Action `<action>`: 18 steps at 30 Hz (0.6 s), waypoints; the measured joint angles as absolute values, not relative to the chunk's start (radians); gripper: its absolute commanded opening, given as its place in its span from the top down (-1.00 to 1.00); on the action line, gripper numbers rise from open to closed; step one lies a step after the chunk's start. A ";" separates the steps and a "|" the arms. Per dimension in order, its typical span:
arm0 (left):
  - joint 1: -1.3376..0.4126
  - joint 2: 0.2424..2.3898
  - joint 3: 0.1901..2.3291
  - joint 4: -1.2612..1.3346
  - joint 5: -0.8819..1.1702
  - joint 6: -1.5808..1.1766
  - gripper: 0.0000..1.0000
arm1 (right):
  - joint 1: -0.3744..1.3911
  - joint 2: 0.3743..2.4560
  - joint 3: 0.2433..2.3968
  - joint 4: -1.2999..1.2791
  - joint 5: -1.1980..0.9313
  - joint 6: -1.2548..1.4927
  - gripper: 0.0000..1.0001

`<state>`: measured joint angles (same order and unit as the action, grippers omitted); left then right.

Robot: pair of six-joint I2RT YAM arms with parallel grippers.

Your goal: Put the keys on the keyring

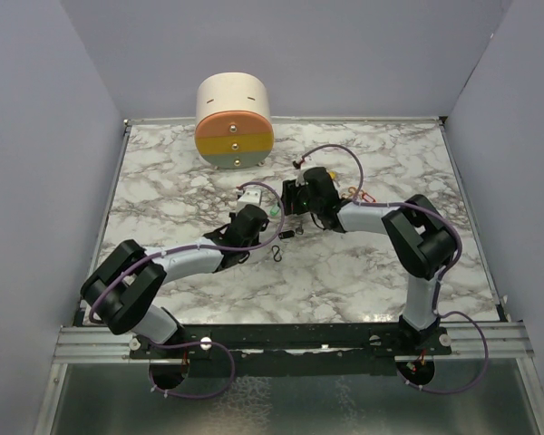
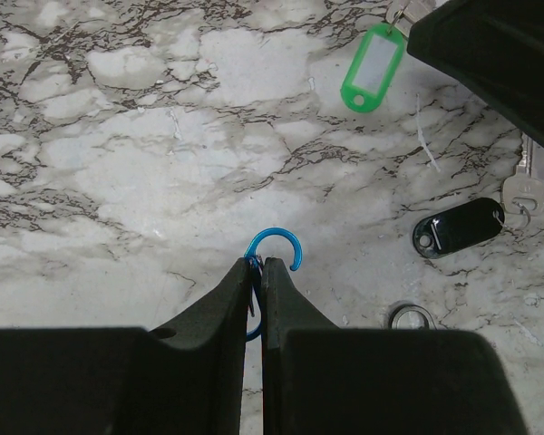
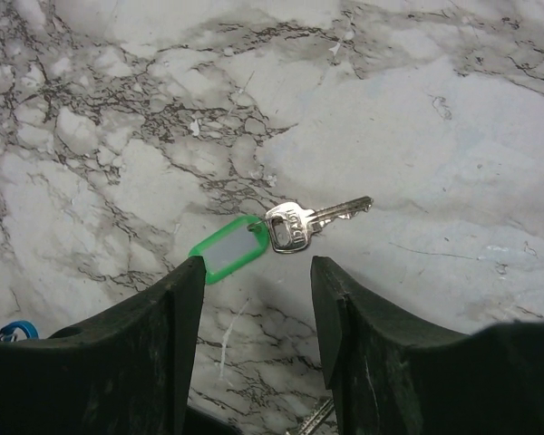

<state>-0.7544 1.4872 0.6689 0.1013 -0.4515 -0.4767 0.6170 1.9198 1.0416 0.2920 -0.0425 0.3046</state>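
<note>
Left tool [image 2: 260,265] clamped narrow on blue open metal ring [image 2: 274,231]. Right tool [image 3: 257,272] spread wide, silver key [image 3: 295,225] touching green plastic tag [image 3: 228,250] just beyond fingertips.

We log bare marble on the table [image 1: 363,272] along the front strip and at the far right, passable. At centre the spread right gripper [image 3: 257,263] crowds the left gripper [image 2: 258,263], whose closed tips carry a blue hook [image 2: 276,246]. Green-tagged key [image 3: 286,227], black-tagged key [image 2: 458,227] and small ring [image 2: 411,317] litter the gap between them. Drawer box [image 1: 234,122] blocks the back edge.
</note>
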 measured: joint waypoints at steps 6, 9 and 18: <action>-0.754 1.477 0.665 0.103 -0.451 -0.476 1.00 | 0.621 1.945 1.075 0.291 -0.047 0.353 -0.01; -0.754 1.477 0.661 0.103 -0.449 -0.476 1.00 | 0.621 1.954 1.080 0.289 -0.047 0.384 -0.05; -0.745 1.469 0.655 0.103 -0.438 -0.476 1.00 | 0.621 1.959 1.080 0.287 -0.047 0.482 -0.17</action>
